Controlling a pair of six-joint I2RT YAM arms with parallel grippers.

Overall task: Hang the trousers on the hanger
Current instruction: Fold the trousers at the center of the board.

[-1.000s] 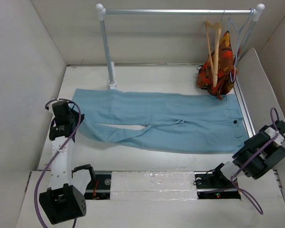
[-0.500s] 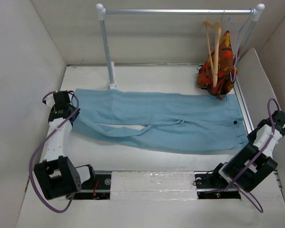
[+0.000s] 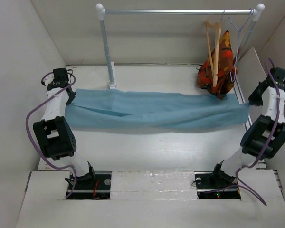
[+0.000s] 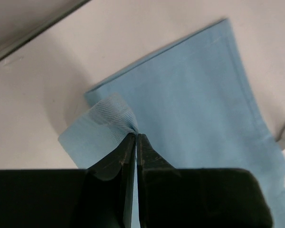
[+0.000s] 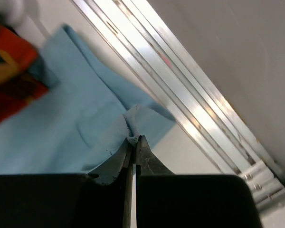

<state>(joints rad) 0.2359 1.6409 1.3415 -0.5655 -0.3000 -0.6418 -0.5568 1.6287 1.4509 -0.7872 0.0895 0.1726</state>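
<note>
The light-blue trousers [image 3: 152,111] are being folded lengthwise into a long band across the table. My left gripper [image 3: 69,97] is shut on the leg end; the left wrist view shows its jaws pinching a cloth fold [image 4: 116,116]. My right gripper [image 3: 251,102] is shut on the waist end, with bunched cloth [image 5: 133,126] between the jaws in the right wrist view. The tan wooden hanger [image 3: 214,45] hangs on the rail [image 3: 180,11] at the back right, far from my left gripper.
An orange-red patterned garment [image 3: 218,71] and a thin wire hanger [image 3: 237,33] hang beside the wooden hanger. The rack's left post [image 3: 107,47] stands behind the trousers. A metal track [image 5: 190,90] runs along the right wall. White walls close in on both sides.
Both grippers have moved away from me, carrying the near edge of the trousers toward the far edge. The flat trousers are now being folded in half lengthwise.
</note>
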